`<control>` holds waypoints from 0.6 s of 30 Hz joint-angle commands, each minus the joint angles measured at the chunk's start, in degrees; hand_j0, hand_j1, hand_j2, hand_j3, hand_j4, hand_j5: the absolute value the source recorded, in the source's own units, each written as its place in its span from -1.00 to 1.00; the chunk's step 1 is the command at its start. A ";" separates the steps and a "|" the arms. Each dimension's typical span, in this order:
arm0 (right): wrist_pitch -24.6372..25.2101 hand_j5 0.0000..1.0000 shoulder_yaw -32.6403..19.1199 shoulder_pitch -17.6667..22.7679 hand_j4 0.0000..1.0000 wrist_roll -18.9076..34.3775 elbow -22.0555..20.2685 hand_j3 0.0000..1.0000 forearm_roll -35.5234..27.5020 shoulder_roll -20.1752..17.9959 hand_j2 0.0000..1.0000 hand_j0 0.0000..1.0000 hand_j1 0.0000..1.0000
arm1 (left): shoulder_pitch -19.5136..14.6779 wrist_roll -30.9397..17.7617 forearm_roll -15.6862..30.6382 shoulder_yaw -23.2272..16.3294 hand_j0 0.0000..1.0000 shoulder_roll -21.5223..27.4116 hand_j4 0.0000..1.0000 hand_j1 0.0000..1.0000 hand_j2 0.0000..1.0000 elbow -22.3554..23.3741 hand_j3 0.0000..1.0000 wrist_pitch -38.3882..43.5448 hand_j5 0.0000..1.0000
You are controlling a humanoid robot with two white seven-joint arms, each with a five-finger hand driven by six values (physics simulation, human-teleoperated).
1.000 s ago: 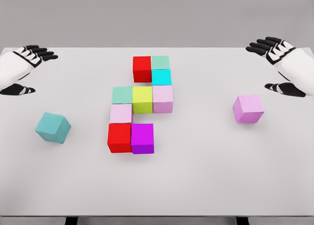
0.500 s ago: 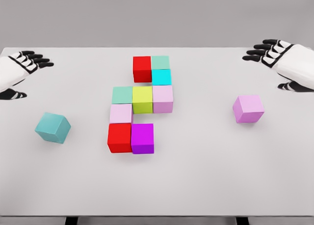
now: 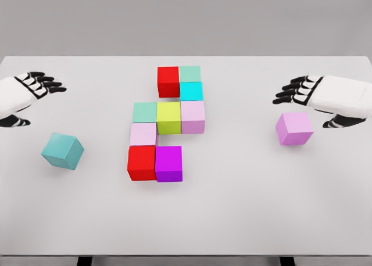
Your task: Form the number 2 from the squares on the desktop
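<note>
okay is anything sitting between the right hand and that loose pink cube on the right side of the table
Nothing visible does. The right hand hangs open just behind and above the pink cube, with only bare table around it. The block figure sits well off to the cube's left.

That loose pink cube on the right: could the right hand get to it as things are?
Probably yes. The right hand hovers open just above and behind the loose pink cube, which sits alone on the table with nothing between them.
</note>
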 commanded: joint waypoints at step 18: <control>0.14 1.00 2.86 -1.84 1.00 1.90 3.77 1.00 8.70 3.90 1.00 1.00 1.00 | 0.09 0.08 0.54 -8.66 1.00 7.22 1.00 1.00 1.00 -4.46 1.00 0.01 1.00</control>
